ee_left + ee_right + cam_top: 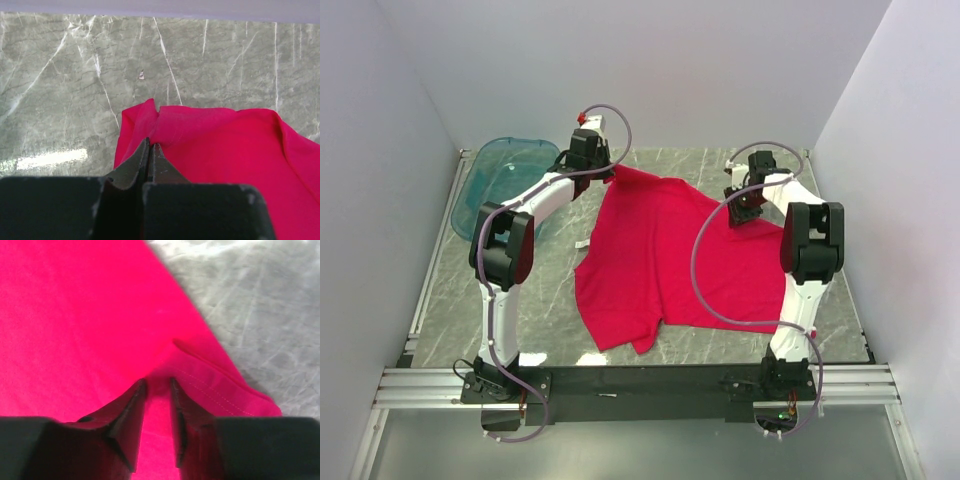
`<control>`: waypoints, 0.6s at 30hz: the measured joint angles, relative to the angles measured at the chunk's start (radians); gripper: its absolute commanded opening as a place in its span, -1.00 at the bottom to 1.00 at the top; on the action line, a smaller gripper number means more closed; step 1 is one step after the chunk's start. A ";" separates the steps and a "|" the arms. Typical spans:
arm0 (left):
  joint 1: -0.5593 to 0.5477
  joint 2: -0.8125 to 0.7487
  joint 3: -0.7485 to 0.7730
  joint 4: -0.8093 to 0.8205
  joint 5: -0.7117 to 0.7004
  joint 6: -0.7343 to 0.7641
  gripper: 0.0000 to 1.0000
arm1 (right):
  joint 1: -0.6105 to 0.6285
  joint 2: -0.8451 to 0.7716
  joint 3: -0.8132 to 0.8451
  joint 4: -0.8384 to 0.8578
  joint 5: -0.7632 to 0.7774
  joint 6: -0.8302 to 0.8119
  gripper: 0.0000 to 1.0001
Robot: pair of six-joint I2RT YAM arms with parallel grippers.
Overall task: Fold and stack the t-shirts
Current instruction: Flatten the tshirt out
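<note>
Left gripper — clamping tight on the t-shirt corner at 11 o'clock, elbow bending high. Right gripper — standing slightly parted, tips meeting fabric at 2 o'clock. Lying across the table, stretching from 11 to 5 o'clock.

Top camera: high, behind bases, tilted down and forward; far off; takes in whole table, shirt mid-frame.
Left wrist camera: low, close, looks along left fingers across table toward wall; shirt lower right.
Right wrist camera: very close, steeply down over right fingers; shirt fills left, table upper right.
Shared: shirt in all three; top view covers both wrist patches.
</note>
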 measured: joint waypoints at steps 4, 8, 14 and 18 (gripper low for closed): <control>0.000 0.000 0.000 0.001 0.000 0.000 -0.99 | -0.001 0.007 0.008 -0.001 0.033 0.024 -0.87; 0.000 0.000 0.000 0.001 0.000 0.000 -0.99 | -0.001 0.006 0.008 0.004 0.047 0.045 -0.99; 0.000 0.000 0.004 0.000 0.000 0.000 -0.99 | -0.009 -0.005 0.024 0.002 0.060 0.064 -1.00; 0.000 0.016 0.048 -0.002 -0.004 0.000 -0.99 | -0.038 -0.020 0.061 0.024 0.075 0.105 -1.00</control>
